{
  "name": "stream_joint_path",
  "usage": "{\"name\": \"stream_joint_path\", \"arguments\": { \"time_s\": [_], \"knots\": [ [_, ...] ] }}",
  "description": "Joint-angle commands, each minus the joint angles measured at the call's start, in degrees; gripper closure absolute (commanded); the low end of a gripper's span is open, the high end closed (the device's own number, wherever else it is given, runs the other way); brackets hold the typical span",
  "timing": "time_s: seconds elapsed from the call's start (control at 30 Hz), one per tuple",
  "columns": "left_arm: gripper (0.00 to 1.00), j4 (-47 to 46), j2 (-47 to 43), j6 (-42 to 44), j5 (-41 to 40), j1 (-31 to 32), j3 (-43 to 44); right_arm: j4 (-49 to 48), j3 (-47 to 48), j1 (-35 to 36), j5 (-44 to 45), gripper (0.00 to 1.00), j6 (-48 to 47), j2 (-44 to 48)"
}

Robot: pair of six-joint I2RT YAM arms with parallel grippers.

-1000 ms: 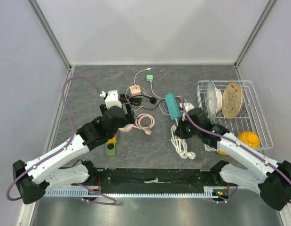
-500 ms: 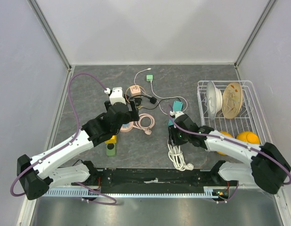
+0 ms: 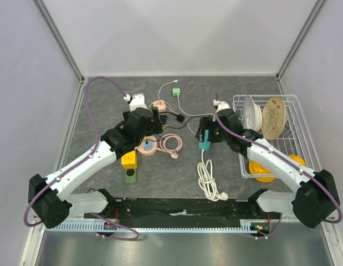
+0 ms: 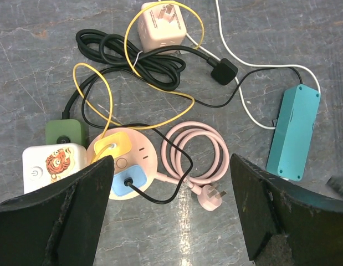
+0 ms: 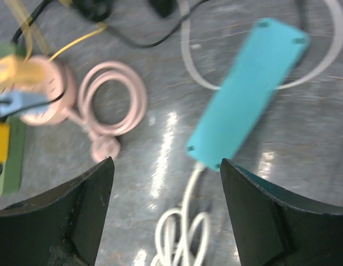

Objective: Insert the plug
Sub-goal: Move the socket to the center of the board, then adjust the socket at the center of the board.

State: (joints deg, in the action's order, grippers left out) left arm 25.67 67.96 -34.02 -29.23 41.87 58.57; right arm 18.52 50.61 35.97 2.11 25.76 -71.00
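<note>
Our right hand [image 5: 165, 166] hangs wide open, holding nothing, just over the teal power strip [image 5: 249, 94]. Its white plug [image 3: 222, 196] lies well apart at 6 o'clock on the tabletop [image 3: 105, 105]. The left hand [image 4: 171, 160] gapes empty too. The wire rack [image 3: 297, 98] holds plates [image 3: 274, 116] and yellow bowls [image 3: 261, 170]. A second ago we had the right hand shut, nearer us.

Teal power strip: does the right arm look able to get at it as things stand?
Probably yes. The right gripper hangs open above the teal power strip, which lies bare on the table; only its own white cord trails from the near end.
</note>
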Motion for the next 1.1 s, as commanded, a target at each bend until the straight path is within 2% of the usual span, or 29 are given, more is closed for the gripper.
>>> {"name": "stream_joint_path", "arguments": {
  "time_s": [0.0,0.13,0.33,0.57,0.73,0.83,0.87,0.93,0.97,1.03,1.07],
  "knots": [
    [0.09,-0.09,-0.2,3.08,1.37,-0.73,2.26,-1.02,-3.23,-7.83,-1.48,0.13,3.85,1.04],
    [0.09,0.34,-0.55,3.43,1.81,-1.26,1.55,-9.35,-8.93,-12.22,-8.34,0.12,8.6,-0.01],
    [0.09,0.7,-1.52,3.78,2.78,-1.61,0.94,-20.52,-15.0,-13.03,-9.66,0.11,14.84,-3.43],
    [0.09,1.22,-3.36,4.93,3.04,-1.96,0.06,-29.15,-16.6,-12.85,-10.55,0.12,16.08,-12.74],
    [0.09,1.22,-4.51,5.45,3.66,-2.4,-0.82,-30.04,-13.88,-9.96,-9.14,0.19,13.53,-17.85],
    [0.08,1.31,-4.68,6.07,3.83,-2.67,-0.91,-26.53,-11.07,-6.98,-6.6,0.26,10.64,-20.22],
    [0.08,1.31,-4.77,6.25,3.83,-2.75,-0.82,-25.22,-10.45,-6.27,-5.37,0.36,9.58,-20.32],
    [0.09,1.14,-4.68,6.42,3.75,-3.02,-0.82,-21.09,-8.78,-4.08,-0.55,0.47,6.95,-19.71],
    [0.09,1.14,-4.77,6.34,3.83,-3.11,-0.91,-19.59,-8.25,-3.45,1.3,0.61,6.15,-19.27],
    [0.08,0.96,-4.6,5.9,4.53,-3.11,-1.17,-15.28,-6.84,-1.61,5.44,0.76,3.18,-17.78],
    [0.09,0.79,-4.51,5.55,4.97,-3.19,-1.35,-14.23,-6.49,-0.99,6.49,0.87,2.2,-17.33]
  ]
}}
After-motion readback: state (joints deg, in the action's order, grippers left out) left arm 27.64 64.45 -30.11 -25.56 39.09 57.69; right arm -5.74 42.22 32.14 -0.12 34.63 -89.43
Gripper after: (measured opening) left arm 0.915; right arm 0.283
